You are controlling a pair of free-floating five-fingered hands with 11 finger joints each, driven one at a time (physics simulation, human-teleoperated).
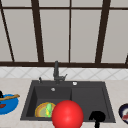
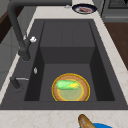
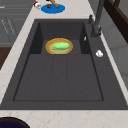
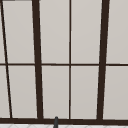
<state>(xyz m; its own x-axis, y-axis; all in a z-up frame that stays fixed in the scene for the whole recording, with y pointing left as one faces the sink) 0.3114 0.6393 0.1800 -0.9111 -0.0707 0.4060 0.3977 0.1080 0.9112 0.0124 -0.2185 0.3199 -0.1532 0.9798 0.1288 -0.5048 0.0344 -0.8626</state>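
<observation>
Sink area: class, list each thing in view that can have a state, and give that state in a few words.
faucet: no water running
yellow-rimmed plate: flat in the left basin
green vegetable: lying on that plate
blue plate: on the left counter, wooden utensil across it
dark plate: on the right counter, holding food
right hand: at the sink's front edge

Pale speckled surface point(image 1: 15, 85) with a dark sink point(image 2: 67, 32) set into it, faucet point(image 1: 56, 72) at the back rim by the window. Basin on the left side holds a yellow-rimmed plate point(image 2: 71, 87) with a green vegetable point(image 2: 65, 84) lying on it; right half is a flat drainboard. Surface left of the sink: blue plate point(image 1: 8, 103) with a wooden utensil point(image 1: 9, 97) across it; right of the sink: dark plate point(image 2: 84, 8) with food on it.
</observation>
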